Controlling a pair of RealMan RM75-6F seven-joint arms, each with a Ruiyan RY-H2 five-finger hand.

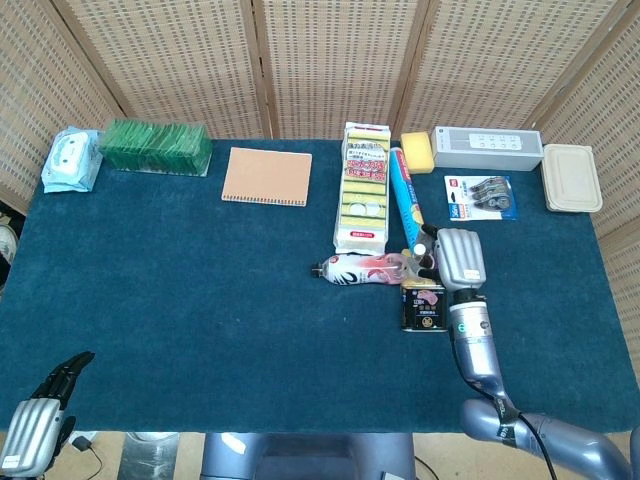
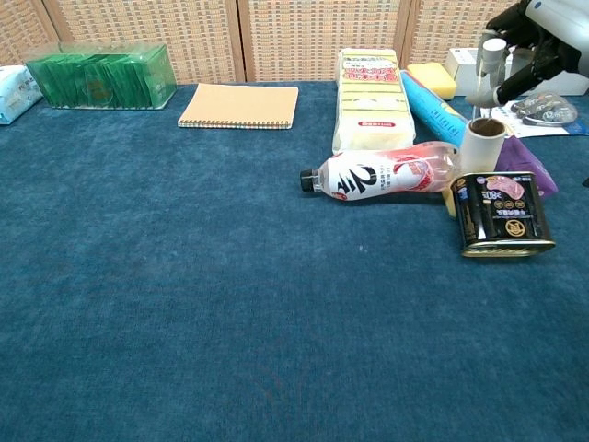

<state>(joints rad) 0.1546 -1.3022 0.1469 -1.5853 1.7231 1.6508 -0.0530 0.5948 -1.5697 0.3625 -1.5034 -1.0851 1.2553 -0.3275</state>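
My right hand is raised at the table's right side and pinches a slim clear bottle with a white cap upright. The bottle hangs just above a white tube with a dark open top, which stands on a purple packet. In front of the tube lies a black tin. A plastic drink bottle lies on its side to the left of it. In the head view the right hand covers most of the slim bottle. My left hand hangs open below the table's near left corner, holding nothing.
Along the back stand a wipes pack, a green box, a notebook, a sponge pack, a blue roll, a yellow sponge, a white speaker, a correction-tape pack and a beige container.
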